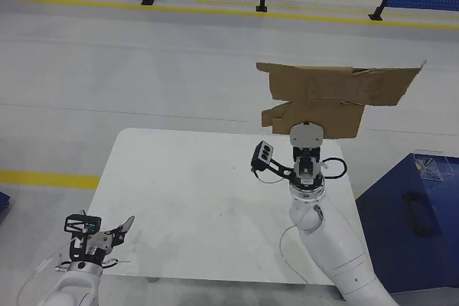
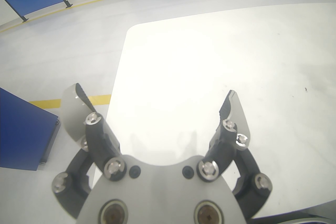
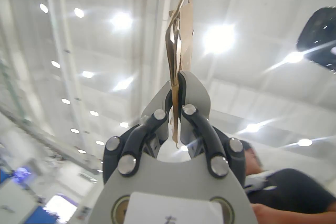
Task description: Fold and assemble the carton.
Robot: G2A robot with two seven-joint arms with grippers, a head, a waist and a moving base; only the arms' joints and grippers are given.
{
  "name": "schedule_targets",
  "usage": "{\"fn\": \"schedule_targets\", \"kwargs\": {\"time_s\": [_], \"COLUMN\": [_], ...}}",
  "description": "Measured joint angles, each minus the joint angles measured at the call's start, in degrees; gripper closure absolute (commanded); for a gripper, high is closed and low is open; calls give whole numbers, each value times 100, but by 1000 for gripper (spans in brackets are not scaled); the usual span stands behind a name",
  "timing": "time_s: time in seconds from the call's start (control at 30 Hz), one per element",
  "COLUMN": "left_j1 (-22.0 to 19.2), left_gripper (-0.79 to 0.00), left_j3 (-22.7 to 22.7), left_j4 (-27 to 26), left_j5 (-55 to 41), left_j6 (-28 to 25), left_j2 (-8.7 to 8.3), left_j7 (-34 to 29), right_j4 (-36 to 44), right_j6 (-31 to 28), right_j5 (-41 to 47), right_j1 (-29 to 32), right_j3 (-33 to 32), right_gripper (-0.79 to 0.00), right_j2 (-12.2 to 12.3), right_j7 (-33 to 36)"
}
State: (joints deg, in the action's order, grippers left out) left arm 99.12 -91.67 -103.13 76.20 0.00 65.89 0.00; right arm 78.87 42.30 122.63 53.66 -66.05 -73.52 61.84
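Observation:
A flattened brown carton (image 1: 329,96) hangs in the air above the far right side of the white table (image 1: 199,199), its flaps spread sideways. My right gripper (image 3: 175,83) is shut on the carton's lower edge and points upward; the right wrist view looks along the carton (image 3: 181,33) edge-on against the ceiling. From above, the right gripper (image 1: 306,130) is just under the cardboard. My left gripper (image 2: 155,100) is open with nothing between its fingers, low over the near left corner of the table (image 2: 210,57); in the top view the left gripper (image 1: 111,233) sits there too.
A blue cabinet (image 1: 421,222) with a clear stand (image 1: 432,162) on it is right of the table. Another blue box (image 2: 23,135) stands on the floor off the table's left edge. Yellow floor lines (image 1: 38,180) run past the table.

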Motion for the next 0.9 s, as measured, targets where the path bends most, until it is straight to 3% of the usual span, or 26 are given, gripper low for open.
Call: {"fn": "schedule_targets", "kwargs": {"time_s": [0.1,0.23,0.4,0.53,0.63,0.9], "left_j1": [0,0,0,0,0,0], "left_gripper": [-785,-785,-785,-785,-785,-785], "left_j3": [0,0,0,0,0,0], "left_j4": [0,0,0,0,0,0], "left_j5": [0,0,0,0,0,0], "left_j6": [0,0,0,0,0,0], "left_j2": [0,0,0,0,0,0], "left_j7": [0,0,0,0,0,0], "right_j4": [-1,-14,479,1257,1710,1723], "right_j6": [-1059,-3266,-5666,-7300,-7902,-7945], "right_j5": [-1929,-4623,-6969,-8785,-9372,-9334], "right_j1": [-28,-6,328,819,1119,1131], "right_j3": [-692,-1628,-2224,-2402,-2327,-2320], "right_gripper": [0,0,0,0,0,0], "right_j2": [144,364,506,549,552,553], "right_j7": [960,1827,1919,1230,578,530]}}
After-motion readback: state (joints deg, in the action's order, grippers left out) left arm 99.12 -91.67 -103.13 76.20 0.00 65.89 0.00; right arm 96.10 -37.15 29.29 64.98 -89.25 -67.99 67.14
